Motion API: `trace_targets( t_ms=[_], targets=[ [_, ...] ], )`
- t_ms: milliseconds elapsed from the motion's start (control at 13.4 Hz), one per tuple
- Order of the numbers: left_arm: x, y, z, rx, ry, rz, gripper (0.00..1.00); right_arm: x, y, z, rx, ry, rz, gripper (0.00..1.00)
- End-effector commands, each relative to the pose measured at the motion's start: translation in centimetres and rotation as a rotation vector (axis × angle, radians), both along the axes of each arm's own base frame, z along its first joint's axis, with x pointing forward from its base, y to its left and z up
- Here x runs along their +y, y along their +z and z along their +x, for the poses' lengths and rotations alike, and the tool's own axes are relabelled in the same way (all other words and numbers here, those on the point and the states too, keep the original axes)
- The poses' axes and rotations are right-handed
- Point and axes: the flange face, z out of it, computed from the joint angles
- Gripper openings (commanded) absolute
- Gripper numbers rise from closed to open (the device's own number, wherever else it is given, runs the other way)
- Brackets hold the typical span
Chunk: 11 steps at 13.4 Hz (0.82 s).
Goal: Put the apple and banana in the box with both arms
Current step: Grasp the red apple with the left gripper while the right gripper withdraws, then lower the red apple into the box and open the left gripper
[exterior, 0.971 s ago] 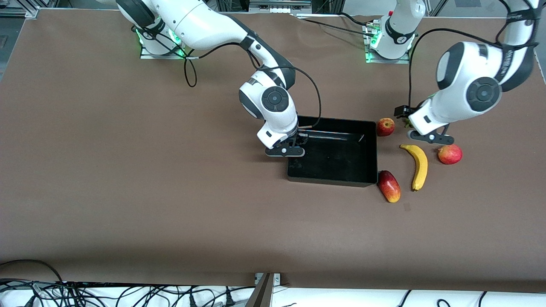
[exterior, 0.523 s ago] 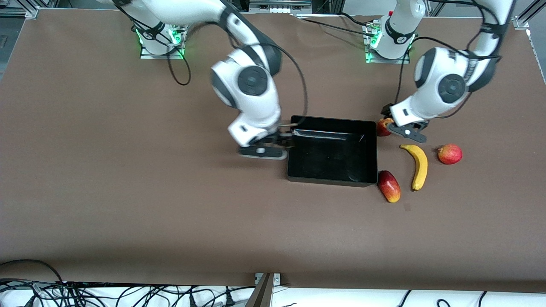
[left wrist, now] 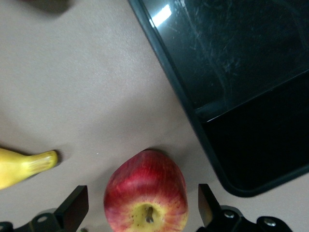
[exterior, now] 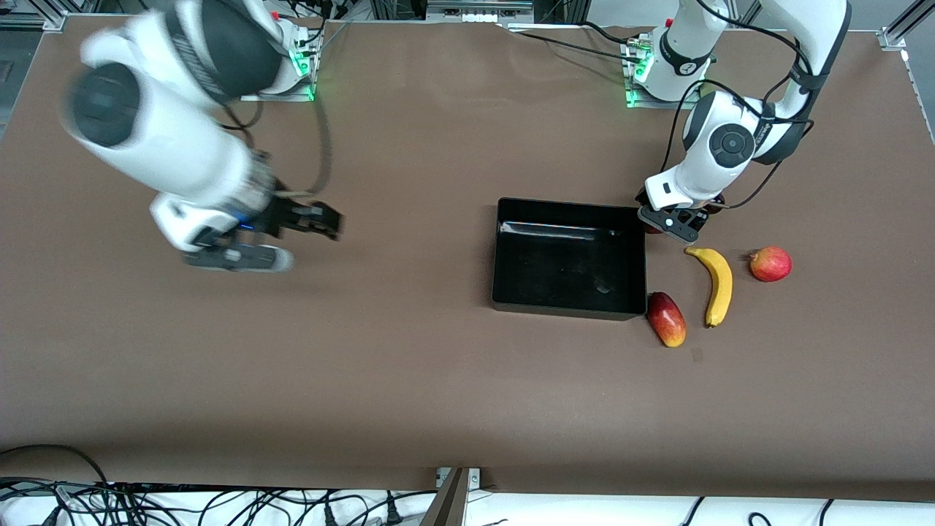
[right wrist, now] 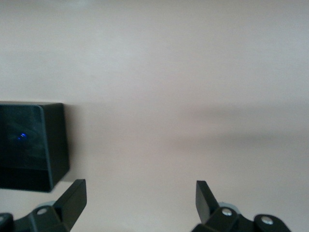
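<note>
While the left gripper is hanging over the small round red apple with the yellowish stem patch, you are seeing its fingers spread wide, one on either flank of the fruit and apart from it. That apple is lying on the brown table, just beside the shallow glossy black plastic box at the left arm's end. I am judging it light, rigid and smooth-skinned; you should be closing across its widest girth, since a higher bite is likely to slip. The long curved yellow banana is lying near it, nearer the front camera; it is softer, so take it mid-length, gently. Compared with one second ago, the left gripper has come down over the apple. The right gripper, wide and holding nothing, has swung away from the box to over bare table toward the right arm's end.
</note>
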Motion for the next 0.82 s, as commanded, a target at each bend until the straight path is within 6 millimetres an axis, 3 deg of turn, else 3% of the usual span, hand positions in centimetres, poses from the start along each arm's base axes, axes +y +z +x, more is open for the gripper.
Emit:
trace_targets(
  t_ms=[0, 75, 149, 224, 374, 598, 672, 747],
  targets=[
    [0.2, -0.1, 0.3, -0.008, -0.029, 0.002, 0.48, -6.2, 1.2, -5.6, 0.015, 0.057, 0.009, 1.0],
    [0.2, -0.1, 0.3, -0.008, -0.029, 0.002, 0.23, -8.2, 1.6, -6.6, 0.011, 0.068, 0.008, 1.0],
    [0.6, 0.0, 0.3, -0.006, -0.017, 0.005, 0.09, -9.4, 1.6, -7.7, 0.008, 0.062, -0.01, 1.0],
    [1.3, 0.5, 0.5, -0.008, 0.001, 0.009, 0.03, -10.0, 1.5, -8.4, -0.002, 0.068, -0.048, 1.0],
    [1.6, 3.5, 1.0, 0.014, 0.011, 0.041, 0.04, -11.0, 1.4, -8.3, -0.01, 0.087, -0.087, 1.0],
    [1.3, 10.3, 4.0, 0.046, 0.025, 0.082, 0.07, -14.7, 1.5, -7.6, -0.015, 0.108, -0.088, 1.0],
    [0.6, 13.2, 5.7, 0.073, 0.037, 0.091, 0.07, -14.8, 1.8, -7.6, -0.016, 0.108, -0.086, 1.0],
    [-1.4, 16.0, 7.1, 0.098, 0.048, 0.106, 0.06, -14.8, 1.9, -7.4, -0.019, 0.106, -0.083, 1.0]
  ],
)
